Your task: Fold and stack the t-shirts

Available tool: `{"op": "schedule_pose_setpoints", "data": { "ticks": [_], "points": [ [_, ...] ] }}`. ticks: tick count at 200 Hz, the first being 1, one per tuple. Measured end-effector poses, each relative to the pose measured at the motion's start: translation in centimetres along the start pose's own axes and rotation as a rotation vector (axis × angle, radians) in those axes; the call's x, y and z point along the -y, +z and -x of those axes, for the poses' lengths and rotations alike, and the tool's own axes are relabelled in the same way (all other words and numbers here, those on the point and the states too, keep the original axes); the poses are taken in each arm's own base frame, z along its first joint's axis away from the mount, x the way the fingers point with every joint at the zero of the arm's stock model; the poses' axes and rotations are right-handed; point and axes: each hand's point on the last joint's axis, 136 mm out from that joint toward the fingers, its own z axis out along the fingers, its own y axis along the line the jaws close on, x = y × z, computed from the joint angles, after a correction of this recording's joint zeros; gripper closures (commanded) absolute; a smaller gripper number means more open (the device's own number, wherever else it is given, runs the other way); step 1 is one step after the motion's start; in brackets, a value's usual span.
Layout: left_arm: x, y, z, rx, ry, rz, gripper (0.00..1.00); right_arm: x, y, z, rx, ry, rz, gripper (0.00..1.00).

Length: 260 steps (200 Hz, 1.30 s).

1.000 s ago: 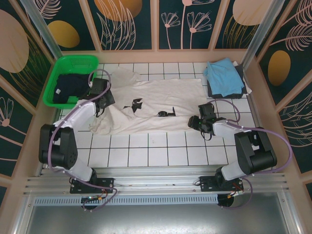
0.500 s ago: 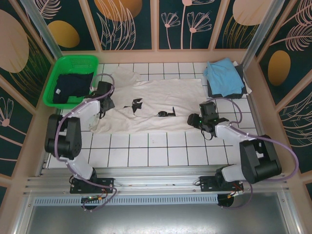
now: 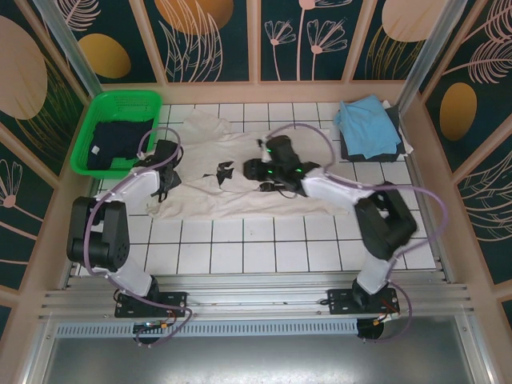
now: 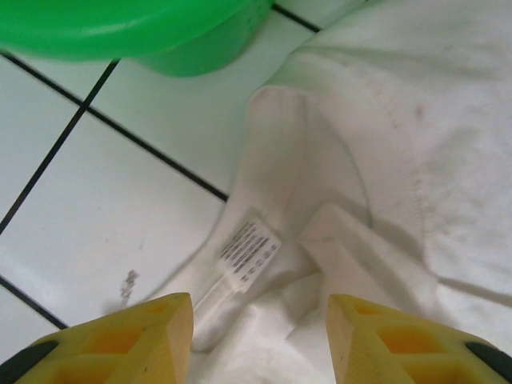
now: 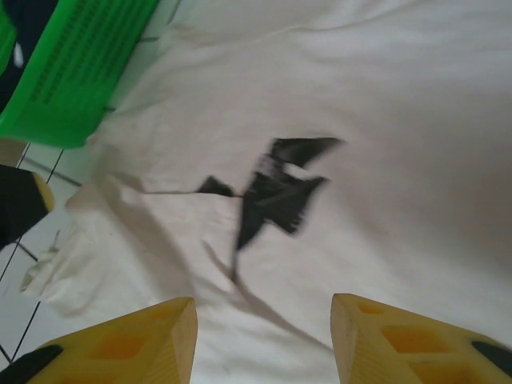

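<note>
**Layout of cream-white t-shirt relative to both pincers**

Tabletop (image 3: 240,256): white glazed tile with dark grout lines, hard and flat.

Cream-white t-shirt (image 3: 280,148): soft, thin woven cloth lying on the middle of the tabletop. Its long axis runs left to right. The right part lies mostly flat; the left end is bunched into loose folds just beside the green basket (image 3: 94,112).

Green basket: rigid plastic mesh, holding the dark navy t-shirt (image 3: 112,144).

Light blue t-shirt (image 3: 366,120): folded, resting on the dark grey t-shirt (image 3: 349,147) in the far right corner, well apart from both arms.

Right pincer (image 3: 254,170): hovers over the middle of the cream-white t-shirt, near its black print (image 5: 280,188). Jaws stand apart; nothing is held.

Left pincer (image 4: 260,336): sits directly above the bunched left end. Jaws stand apart and empty, with a fold and the care label (image 4: 250,252) lying between them.

Assessment: the left arm is nearer the bunched end, which probably needs flattening before any fold.
</note>
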Motion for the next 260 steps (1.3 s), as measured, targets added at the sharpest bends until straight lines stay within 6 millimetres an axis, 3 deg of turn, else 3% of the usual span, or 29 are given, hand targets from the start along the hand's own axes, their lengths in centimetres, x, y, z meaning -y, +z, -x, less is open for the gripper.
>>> {"op": "schedule_pose_setpoints", "data": {
  "ticks": [36, 59, 87, 144, 187, 243, 260],
  "points": [
    [-2.9, 1.1, -3.1, -0.071, -0.049, 0.007, 0.43, -3.6, 8.0, -0.5, -0.054, -0.089, 0.049, 0.57],
    [-4.0, 0.8, -3.3, -0.071, -0.083, -0.004, 0.41, -3.2, 11.5, -1.7, -0.099, -0.113, 0.026, 0.59],
    [-4.0, 0.3, -2.5, -0.042, -0.112, -0.033, 0.41, -2.4, 13.8, -2.8, -0.140, -0.129, -0.007, 0.60],
    [-4.0, 0.8, -2.7, -0.051, -0.116, -0.047, 0.41, -2.2, 14.9, -2.2, -0.143, -0.163, -0.058, 0.62],
    [-4.5, 1.0, -2.6, -0.058, -0.128, -0.044, 0.40, -2.5, 15.0, -3.8, -0.178, -0.200, -0.083, 0.62],
    [-5.5, 1.9, -3.8, -0.100, -0.149, -0.049, 0.42, -2.5, 15.1, -4.3, -0.179, -0.240, -0.127, 0.86],
    [-5.4, 1.9, -3.7, -0.100, -0.148, -0.055, 0.42, -2.1, 15.1, -4.1, -0.168, -0.247, -0.155, 0.88]
  ]
}}
